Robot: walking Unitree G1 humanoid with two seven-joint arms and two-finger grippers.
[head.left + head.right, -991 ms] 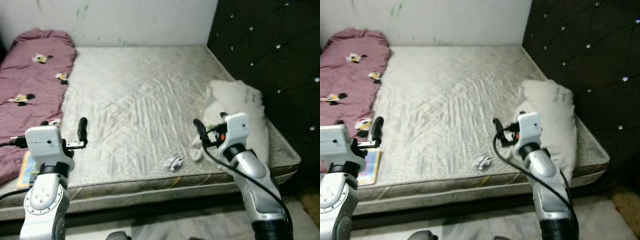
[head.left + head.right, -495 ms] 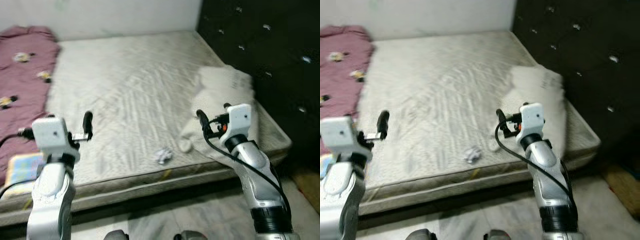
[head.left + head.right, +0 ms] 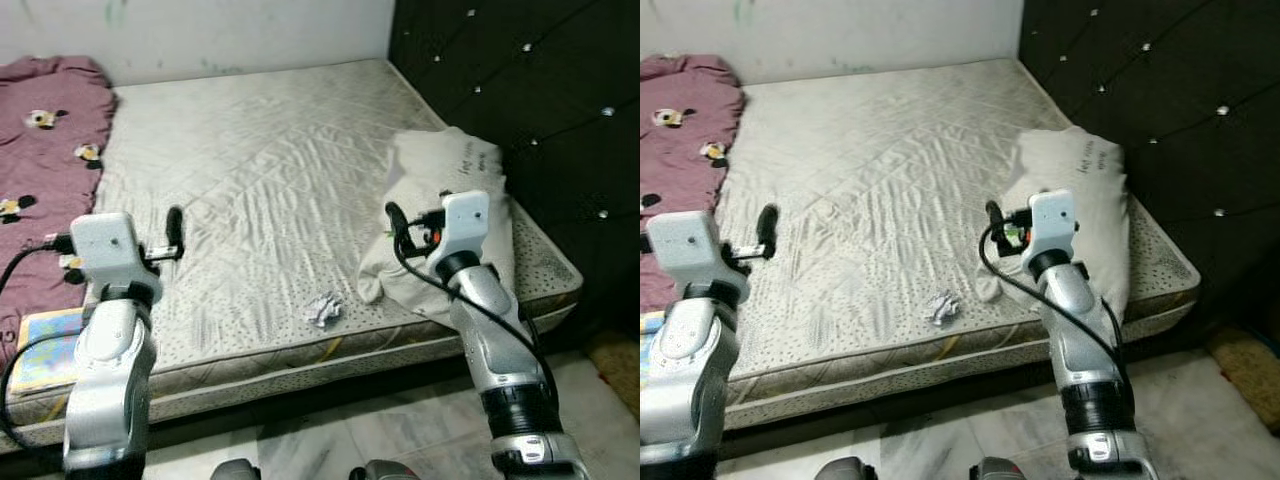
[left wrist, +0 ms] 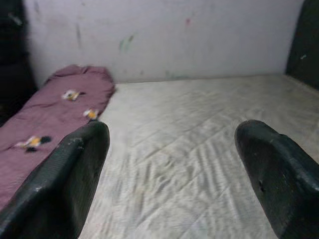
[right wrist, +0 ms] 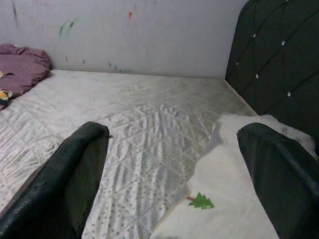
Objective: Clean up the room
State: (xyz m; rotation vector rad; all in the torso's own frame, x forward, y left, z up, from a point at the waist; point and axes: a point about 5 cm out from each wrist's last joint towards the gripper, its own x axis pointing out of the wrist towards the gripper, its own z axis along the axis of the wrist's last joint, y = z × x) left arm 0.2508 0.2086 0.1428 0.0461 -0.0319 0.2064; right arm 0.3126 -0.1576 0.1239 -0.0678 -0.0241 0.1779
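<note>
A small crumpled paper lies on the grey quilted mattress, close to its front edge. To the right of it a white pillow leans against the black headboard. My left gripper hovers open over the mattress's front left part, nothing between its fingers. My right gripper is held open just in front of the pillow, above and to the right of the paper. Both are clear of the bedding.
A maroon blanket with small patches lies along the bed's far left. A colourful flat book rests at the front left corner. The tufted black headboard bounds the right side; pale floor tiles run before the bed.
The whole view has swung right and sharpened, so the pillow and headboard sit nearer the centre. Both arms stay raised with their grippers open.
</note>
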